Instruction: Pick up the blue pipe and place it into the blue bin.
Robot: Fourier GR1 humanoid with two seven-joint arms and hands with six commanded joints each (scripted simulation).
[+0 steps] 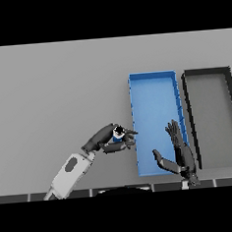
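Observation:
The blue pipe [118, 133] shows as a short blue piece with a dark opening, held inside my left hand [106, 139], whose fingers and thumb curl round it. That hand hovers just left of the blue bin [152, 77], its fingertips close to the bin's left wall. The bin is a long rectangular tray lying lengthwise away from me, with nothing inside. My right hand [179, 152] stands over the bin's near right corner, fingers straight and thumb spread, holding nothing.
A dark grey bin [207, 72] of similar shape lies directly to the right of the blue one. Grey tabletop stretches to the left and beyond both bins.

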